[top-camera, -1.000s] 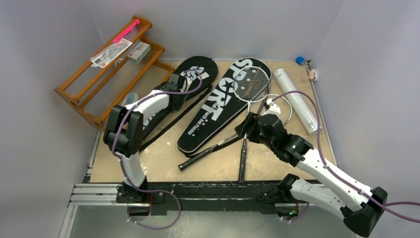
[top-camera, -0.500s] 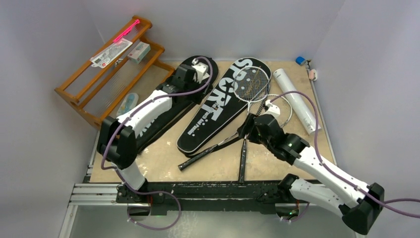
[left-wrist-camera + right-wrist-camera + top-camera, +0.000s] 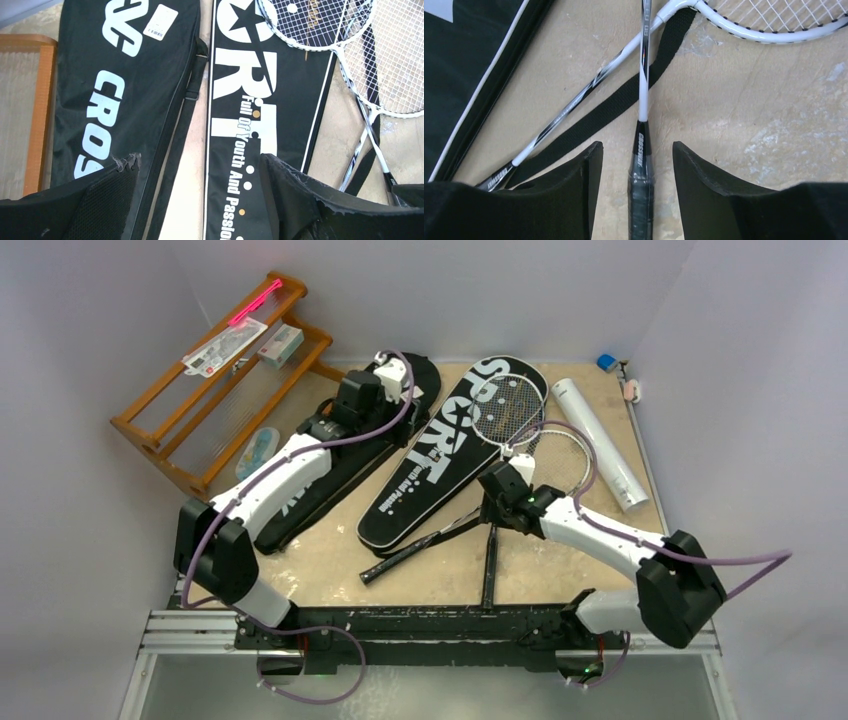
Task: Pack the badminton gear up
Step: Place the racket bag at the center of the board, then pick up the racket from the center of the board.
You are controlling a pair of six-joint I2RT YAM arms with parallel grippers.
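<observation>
Racket handle (image 3: 641,192) partly outside frame.

Black SPORT cover (image 3: 440,455), CROSSWAY cover (image 3: 125,75) alongside, both flat, two rackets (image 3: 508,405) crossed, white tube (image 3: 598,445) rightmost

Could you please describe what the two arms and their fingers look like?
The left arm and the right arm both have smooth white shells linked by chunky black joints. A purple cable loops along each arm. The fingers are broad black wedges that taper towards the tip. Those on the left arm have a fine mesh texture and frayed edges.
</observation>
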